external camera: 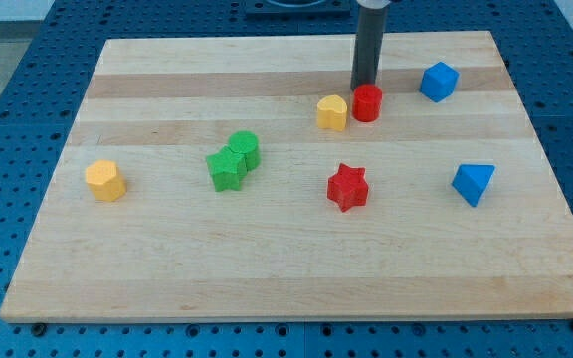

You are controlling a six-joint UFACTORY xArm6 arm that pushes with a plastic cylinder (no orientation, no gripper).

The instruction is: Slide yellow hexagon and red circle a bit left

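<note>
The red circle stands on the wooden board right of centre near the view's top. My tip is right behind it on its top side, touching or nearly touching. A yellow block with a rounded, heart-like outline sits just left of the red circle, almost touching it. A second yellow block, which looks hexagonal, lies far off at the view's left.
A green star and a green circle touch each other left of centre. A red star lies below the red circle. A blue cube is at the top right, a blue triangle at the right.
</note>
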